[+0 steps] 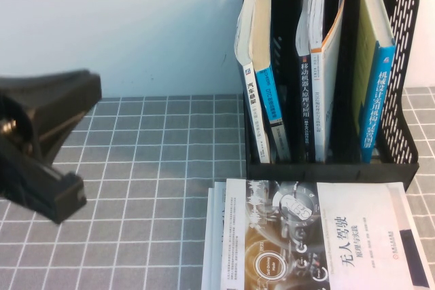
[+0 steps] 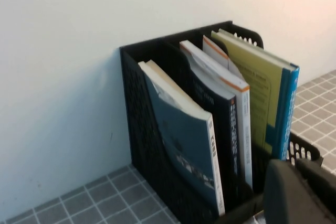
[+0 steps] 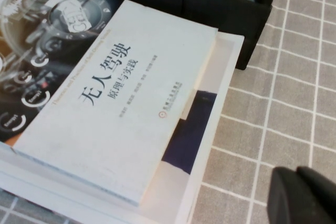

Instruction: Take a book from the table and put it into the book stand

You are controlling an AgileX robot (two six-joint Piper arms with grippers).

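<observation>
Black plastic book stand sits upper right of the high view, three slots, perforated mesh side walls, against a plain pale wall. Left slot holds two paperbacks leaning left, middle slot a dark-spined book and a white one with orange trim, right slot an olive-covered book with a bright blue spine. Just in front of the stand, bottom centre-right of the frame, lies a stack of flat books; the top book is a glossy softcover, dark graphic half on the left, white half with black Chinese title on the right, and it nearly touches the stand's front lip. A lower white book with a dark navy block sticks out beneath it. Table is a grey mat with a white grid. Left gripper, matte black, blocky, hangs raised at the left edge of the high view, jaws closed, holding nothing. Right gripper shows only as a dark blurred tip, lower right corner of its wrist view, over the mat beside the stack; can't tell if it's open or closed.
</observation>
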